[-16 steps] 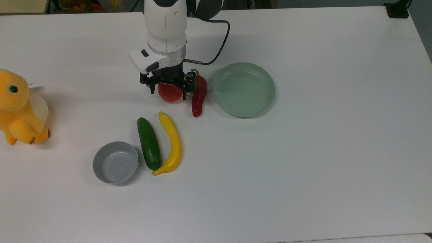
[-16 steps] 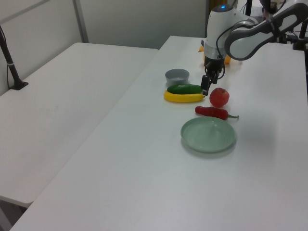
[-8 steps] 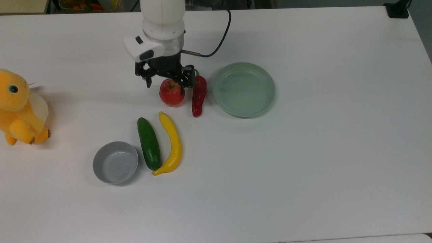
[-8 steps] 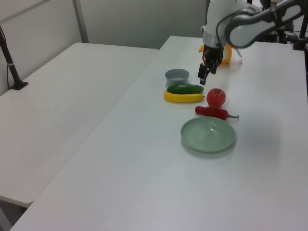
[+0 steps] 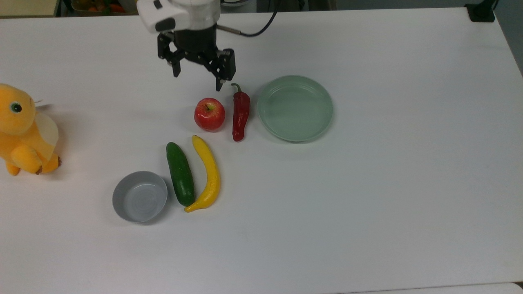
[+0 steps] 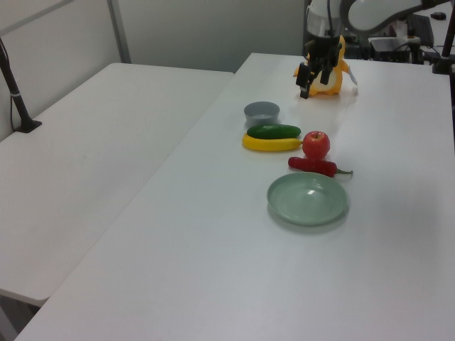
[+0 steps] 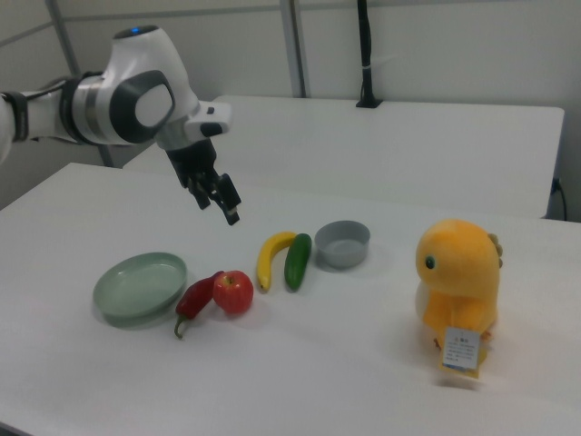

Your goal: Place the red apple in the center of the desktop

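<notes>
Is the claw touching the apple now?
Apart. In the right view the open claw hangs well above the apple, with bare table showing between them.

Red apple [image 5: 209, 114] sits on the white desktop [image 5: 367, 196], stem up, just beside a red chili [image 5: 240, 112] on the top view's right. Green plate [image 5: 295, 108] right of the chili, empty. Gripper [image 5: 197, 80] above the apple, apart from it, fingers spread, nothing held. Cucumber [image 5: 180, 173] and banana [image 5: 208, 173] side by side below; grey bowl [image 5: 140, 196] beside the cucumber. Yellow plush toy [image 5: 24, 130] at left edge.
</notes>
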